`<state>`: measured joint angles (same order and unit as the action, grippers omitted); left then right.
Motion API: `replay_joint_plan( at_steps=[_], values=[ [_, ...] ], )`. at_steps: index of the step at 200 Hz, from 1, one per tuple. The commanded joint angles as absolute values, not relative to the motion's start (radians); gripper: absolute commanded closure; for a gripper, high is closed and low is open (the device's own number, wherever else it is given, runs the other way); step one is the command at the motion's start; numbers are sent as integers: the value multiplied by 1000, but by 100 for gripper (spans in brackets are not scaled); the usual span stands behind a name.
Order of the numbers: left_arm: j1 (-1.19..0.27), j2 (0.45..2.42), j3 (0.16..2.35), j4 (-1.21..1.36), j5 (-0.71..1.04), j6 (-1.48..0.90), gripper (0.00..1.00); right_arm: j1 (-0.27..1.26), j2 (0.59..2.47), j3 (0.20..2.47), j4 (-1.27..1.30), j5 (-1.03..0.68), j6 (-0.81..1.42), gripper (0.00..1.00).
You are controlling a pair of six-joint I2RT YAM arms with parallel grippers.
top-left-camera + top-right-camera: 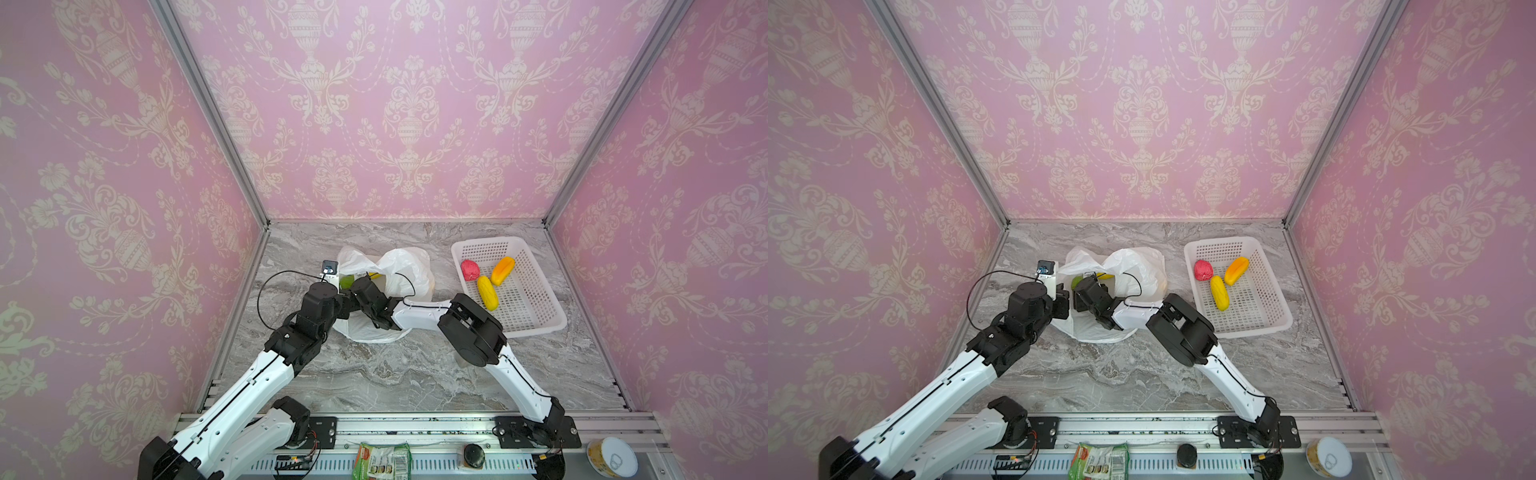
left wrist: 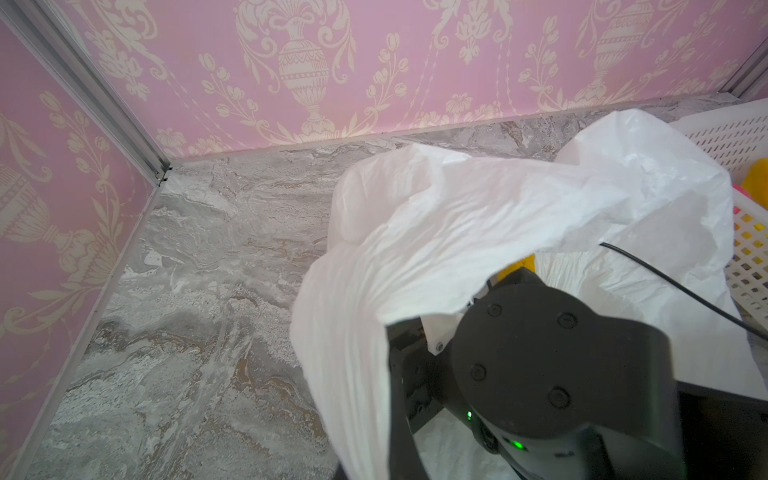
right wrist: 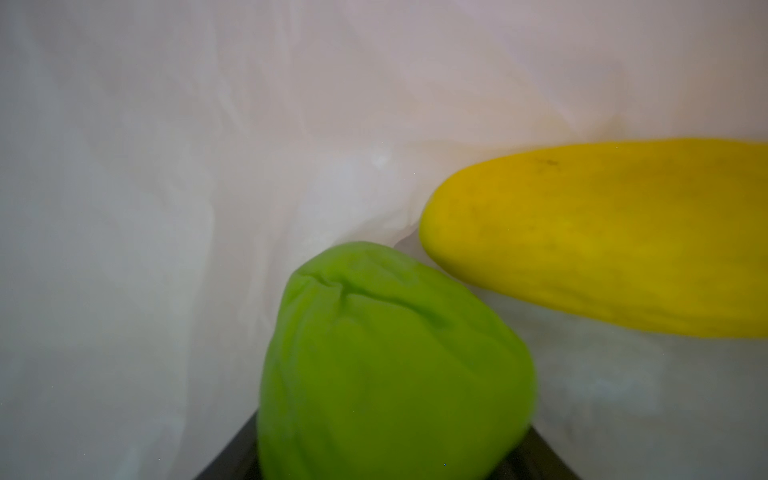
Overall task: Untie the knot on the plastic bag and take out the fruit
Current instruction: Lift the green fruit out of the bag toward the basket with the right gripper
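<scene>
On the left of the table (image 1: 374, 374), the left gripper (image 1: 1061, 305) pinches the rim of the plastic bag (image 1: 1138, 266), jaws pressed together. The right gripper (image 1: 1079, 293) reaches inside, with the green fruit (image 3: 390, 365) between its jaws; I cannot tell if they grip it. The yellow fruit (image 3: 602, 237) lies just beside. The basket (image 1: 1266, 325) at right holds three fruits (image 1: 1219, 293).

Your left arm (image 1: 257, 374) and right arm (image 1: 515, 370) wear glossy white shells between matte black joint housings, with thin black cables (image 1: 258, 299) looping off the wrists and a screw-studded round black cap (image 2: 540, 353).
</scene>
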<state>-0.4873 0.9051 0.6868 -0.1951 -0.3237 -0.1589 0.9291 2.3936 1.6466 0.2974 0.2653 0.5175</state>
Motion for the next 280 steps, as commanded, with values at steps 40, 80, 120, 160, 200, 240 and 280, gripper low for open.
replay_joint_plan(
  at_steps=[40,80,120,160,200,240,280],
  values=[
    [-479,927,687,-195,-338,-171,100,1015,2052,1240,555,312,324,53],
    [-479,925,686,-195,-343,-172,100,1089,1887,996,676,310,236,59],
    [-480,925,684,-195,-341,-172,100,1183,1688,849,754,331,94,62],
    [-480,924,685,-196,-339,-173,100,1189,1427,738,759,368,31,64],
    [-477,922,684,-194,-338,-172,100,1187,1157,599,775,465,-21,64],
    [-477,924,686,-196,-334,-173,100,1128,931,496,734,690,-25,66],
    [-476,923,684,-193,-327,-172,100,898,743,467,436,771,184,64]
  ],
)
